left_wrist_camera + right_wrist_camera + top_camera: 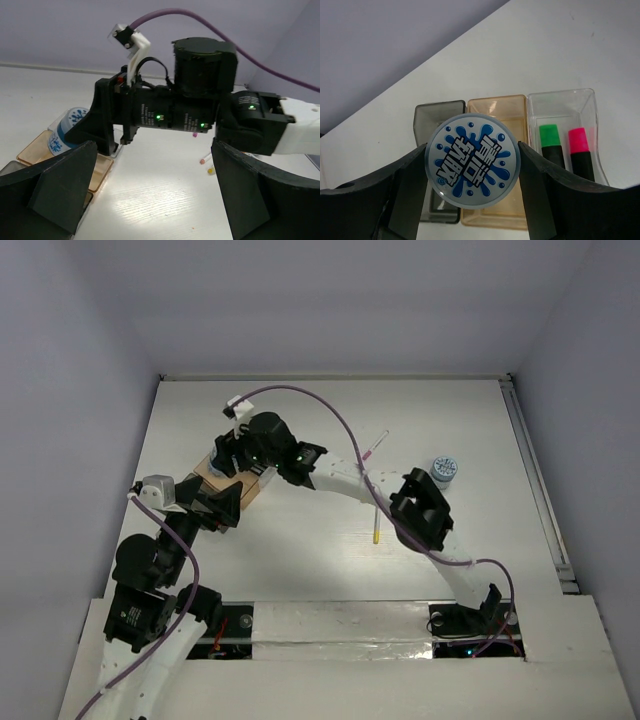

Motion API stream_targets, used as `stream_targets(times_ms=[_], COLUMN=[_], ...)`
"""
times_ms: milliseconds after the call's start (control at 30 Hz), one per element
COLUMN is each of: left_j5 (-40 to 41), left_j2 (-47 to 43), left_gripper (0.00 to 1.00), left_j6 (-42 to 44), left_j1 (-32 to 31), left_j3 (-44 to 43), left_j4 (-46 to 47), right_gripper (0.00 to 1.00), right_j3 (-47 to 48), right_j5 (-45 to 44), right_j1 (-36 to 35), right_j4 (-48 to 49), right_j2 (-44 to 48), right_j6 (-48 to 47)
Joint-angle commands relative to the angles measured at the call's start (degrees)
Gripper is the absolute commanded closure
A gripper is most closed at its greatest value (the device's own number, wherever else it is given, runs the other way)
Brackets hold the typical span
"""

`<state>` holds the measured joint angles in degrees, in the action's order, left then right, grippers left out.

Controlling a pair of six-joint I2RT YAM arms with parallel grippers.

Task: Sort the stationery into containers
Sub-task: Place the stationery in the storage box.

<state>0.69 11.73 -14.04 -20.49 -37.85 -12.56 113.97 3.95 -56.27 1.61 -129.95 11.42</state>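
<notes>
While my right arm stretches across the table [300,570] in the top view, my right gripper [232,455] hangs over the containers [256,490] at the left. My left gripper [212,505] sits just beside them on the near side. A second disc [444,470], a yellow-tipped pen [376,525] and a pink-tipped pen [375,447] lie well apart to the right. From my left wrist I see my own fingers spread wide with nothing between them. Straight ahead, my right hand holds the disc [64,132] above the trays. From my right wrist, my fingers are clamped on that disc's rim, its printed face turned up at the camera. Below it the grey tray [437,112], the tan tray [496,107] and the clear tray [560,102] stand side by side, their long axes parallel. A green-capped marker [549,136] and a pink-capped marker [579,140] lie lengthwise in the clear one. The disc hangs across the wall between grey and tan, more over the tan. I cannot tell how high it is. I judge it needs centring over one tray before I let go, or it may land on the wall.
</notes>
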Motion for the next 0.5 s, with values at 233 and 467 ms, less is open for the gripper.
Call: stream_targets(times_ms=[233, 467], left_j5=[0.1, -0.16], left_j2=[-1.18, -1.18], left_gripper=[0.03, 0.03], left_j6=[-0.02, 0.07], left_j1=[0.28, 0.28], left_j3=[-0.39, -0.3], left_j4=[2.01, 2.1], right_gripper=[0.7, 0.7], right_j3=[16.89, 16.98], right_j5=[1.68, -1.48], right_j1=[-1.21, -1.74], right_j4=[2.26, 5.51], right_j2=[-11.55, -13.31], right_j6=[-2.19, -3.68])
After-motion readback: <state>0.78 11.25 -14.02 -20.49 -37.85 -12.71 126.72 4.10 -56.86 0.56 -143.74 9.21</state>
